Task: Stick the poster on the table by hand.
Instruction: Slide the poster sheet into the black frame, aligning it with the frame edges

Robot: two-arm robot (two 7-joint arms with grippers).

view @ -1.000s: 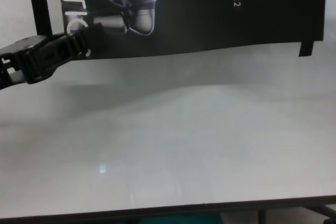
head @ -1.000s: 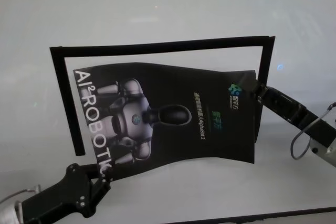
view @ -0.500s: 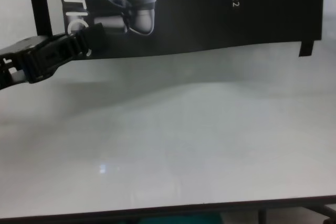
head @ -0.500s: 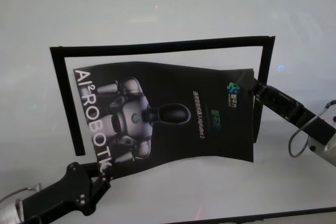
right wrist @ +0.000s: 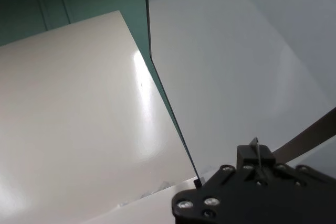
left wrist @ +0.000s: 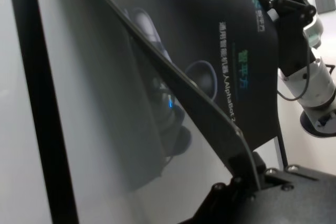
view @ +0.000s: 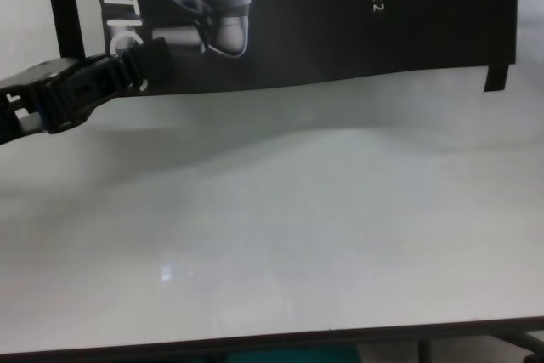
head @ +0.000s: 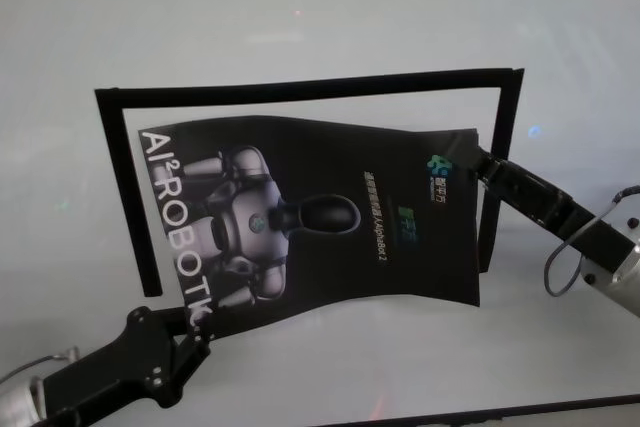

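Note:
The poster [head: 330, 217] is a black sheet with a silver-grey robot and white letters. It hangs curved just above the white table [head: 300, 7], held at two opposite corners. My left gripper [head: 195, 332] is shut on its near left corner by the big white letters, and also shows in the chest view [view: 144, 61]. My right gripper [head: 478, 160] is shut on its far right corner by the small logo. The left wrist view shows the poster [left wrist: 236, 51] bowed up off the tabletop, with the right gripper [left wrist: 275, 6] at its far end.
Narrow black strips lie on the table as an open frame: one along the back [head: 300, 90], one on the left [head: 125, 197], one on the right [head: 500, 147]. The table's dark front edge [view: 272, 342] runs below bare white tabletop [view: 297, 227].
The right gripper has drawn the poster's right end slightly leftward and farther back. The left gripper has stayed almost still on its corner.

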